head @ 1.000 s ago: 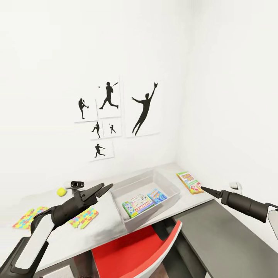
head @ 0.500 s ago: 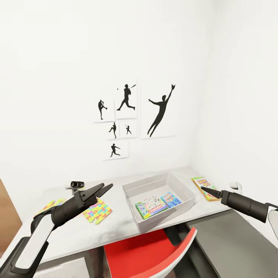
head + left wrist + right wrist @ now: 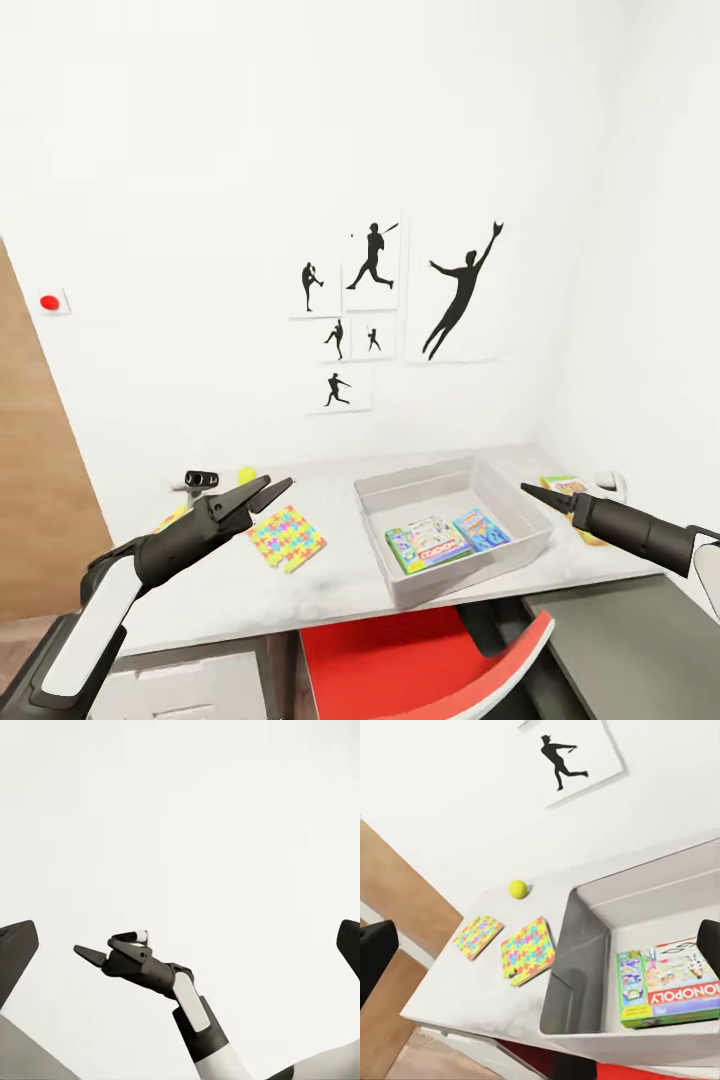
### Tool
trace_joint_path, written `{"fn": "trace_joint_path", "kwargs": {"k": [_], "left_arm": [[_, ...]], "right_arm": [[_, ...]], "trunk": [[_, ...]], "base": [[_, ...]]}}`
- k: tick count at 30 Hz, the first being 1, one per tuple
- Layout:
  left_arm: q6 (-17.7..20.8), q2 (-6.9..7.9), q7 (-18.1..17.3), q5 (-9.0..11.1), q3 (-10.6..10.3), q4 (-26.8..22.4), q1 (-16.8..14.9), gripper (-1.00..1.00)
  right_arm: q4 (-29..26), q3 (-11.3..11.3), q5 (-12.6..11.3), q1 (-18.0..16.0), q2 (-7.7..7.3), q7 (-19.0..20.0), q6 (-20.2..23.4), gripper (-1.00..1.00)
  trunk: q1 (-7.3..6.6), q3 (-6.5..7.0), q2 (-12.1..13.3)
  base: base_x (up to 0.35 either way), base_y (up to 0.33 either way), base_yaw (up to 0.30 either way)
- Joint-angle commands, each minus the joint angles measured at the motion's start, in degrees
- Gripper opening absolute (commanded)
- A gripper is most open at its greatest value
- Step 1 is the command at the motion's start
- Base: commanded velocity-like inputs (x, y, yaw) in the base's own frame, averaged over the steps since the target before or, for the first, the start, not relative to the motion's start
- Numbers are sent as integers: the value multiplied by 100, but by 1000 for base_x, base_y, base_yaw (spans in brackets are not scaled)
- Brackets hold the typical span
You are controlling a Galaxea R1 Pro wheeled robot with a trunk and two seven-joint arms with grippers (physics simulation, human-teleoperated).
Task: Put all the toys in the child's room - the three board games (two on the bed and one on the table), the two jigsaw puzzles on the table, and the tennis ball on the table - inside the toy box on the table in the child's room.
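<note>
The light grey toy box [image 3: 418,483] stands on the table [image 3: 330,590] and holds the Monopoly board game [image 3: 430,544] and a blue one [image 3: 480,528]. A yellow-green-red board game [image 3: 560,485] lies right of the box, partly behind my right gripper [image 3: 530,490], which hovers open over the box's right rim. One jigsaw puzzle [image 3: 286,536] lies left of the box. A second [image 3: 170,518] peeks from behind my open left gripper [image 3: 280,483], which is held above them. The tennis ball [image 3: 246,475] rests near the wall. The right wrist view shows the box [image 3: 585,945], both puzzles [image 3: 529,950] and the ball [image 3: 517,889].
A red chair [image 3: 420,660] is pushed under the table's front edge. A wooden door [image 3: 40,480] is at the left and baseball posters [image 3: 400,300] hang on the wall. The dark grey desk section [image 3: 630,640] runs along the right wall.
The camera has swung left, so the whole scene has slid right and the door has come into view. Both arms keep the same pose, and nothing on the table has moved.
</note>
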Motion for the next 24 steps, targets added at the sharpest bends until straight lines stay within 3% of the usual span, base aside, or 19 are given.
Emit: {"fn": "trace_joint_path", "kwargs": {"k": [1,14,24], "left_arm": [[33,3,3,37,-10,5,-4,100],[33,4,3,37,-10,33,-4,100],[33,8,3,37,-10,41,-4,100]], "right_arm": [[-1,-7,2,0,-1,20,27,100],[-1,-7,2,0,-1,20,27,100],[-1,-7,2,0,-1,20,27,100]], "trunk": [[2,2,-4],[2,31,-4],[2,34,-4]], "base": [[0,0,266],[0,21,259],[0,199,76]]}}
